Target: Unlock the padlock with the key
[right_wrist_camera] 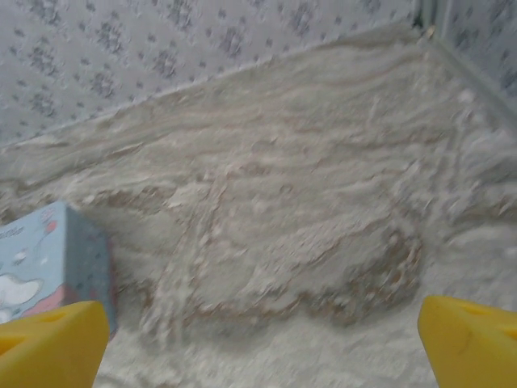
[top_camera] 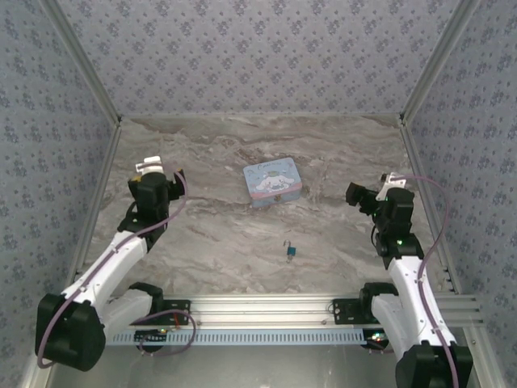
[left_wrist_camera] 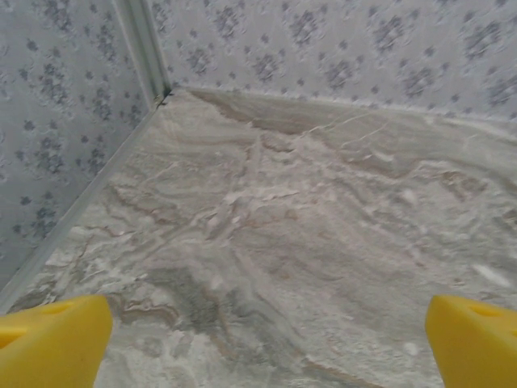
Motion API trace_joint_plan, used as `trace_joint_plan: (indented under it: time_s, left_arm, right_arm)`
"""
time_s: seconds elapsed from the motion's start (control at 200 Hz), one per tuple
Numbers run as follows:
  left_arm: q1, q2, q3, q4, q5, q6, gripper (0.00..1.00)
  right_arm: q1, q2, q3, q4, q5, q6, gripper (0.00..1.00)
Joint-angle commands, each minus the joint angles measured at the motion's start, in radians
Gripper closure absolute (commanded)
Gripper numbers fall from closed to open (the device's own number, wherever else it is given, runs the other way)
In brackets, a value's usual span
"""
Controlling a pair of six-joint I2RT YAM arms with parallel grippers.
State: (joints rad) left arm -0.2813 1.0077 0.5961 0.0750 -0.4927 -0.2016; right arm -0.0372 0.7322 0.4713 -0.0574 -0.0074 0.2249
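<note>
The padlock (top_camera: 289,253) is a tiny blue body with a thin silvery piece at its top. It lies on the marble table near the front middle, between the two arms. I cannot tell the key apart from that silvery piece at this size. My left gripper (top_camera: 164,190) hovers at the left, far from the padlock, and in the left wrist view its yellow fingers (left_wrist_camera: 56,343) stand wide apart over bare marble. My right gripper (top_camera: 360,196) is raised at the right. It is open too, with nothing between its fingers (right_wrist_camera: 472,339).
A pale blue tin box (top_camera: 273,182) with a white cartoon figure sits at the table's centre, behind the padlock; its corner (right_wrist_camera: 56,259) shows left of the right gripper. Patterned walls close the table on three sides. A metal rail (top_camera: 266,307) runs along the front.
</note>
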Motion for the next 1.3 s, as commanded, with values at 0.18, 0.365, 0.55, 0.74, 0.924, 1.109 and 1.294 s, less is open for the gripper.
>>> trace_joint_plan:
  time_s: [0.18, 0.365, 0.55, 0.74, 0.924, 1.109, 1.294]
  left_arm:
    - [0.096, 0.128, -0.099, 0.236, 0.044, 0.089, 0.0]
    - [0.115, 0.221, -0.146, 0.388, 0.112, 0.159, 0.01]
    - [0.122, 0.301, -0.211, 0.581, 0.185, 0.237, 0.01]
    - [0.173, 0.365, -0.26, 0.752, 0.264, 0.258, 0.0]
    - [0.269, 0.518, -0.323, 0.992, 0.366, 0.177, 0.01]
    - [0.305, 0.525, -0.184, 0.738, 0.441, 0.164, 0.0]
    - [0.304, 0.525, -0.186, 0.743, 0.44, 0.165, 0.01]
  right_arm:
    - [-0.038, 0.173, -0.146, 0.301, 0.055, -0.16, 0.0]
    - [-0.058, 0.379, -0.208, 0.632, 0.042, -0.182, 0.0]
    - [-0.079, 0.54, -0.216, 0.877, 0.008, -0.179, 0.0]
    - [-0.075, 0.75, -0.227, 1.094, -0.034, -0.174, 0.0]
    - [-0.067, 0.783, -0.133, 0.945, -0.063, -0.195, 0.0]
    - [-0.003, 0.789, -0.08, 0.861, 0.023, -0.243, 0.0]
    - [0.006, 0.79, -0.08, 0.861, 0.037, -0.248, 0.0]
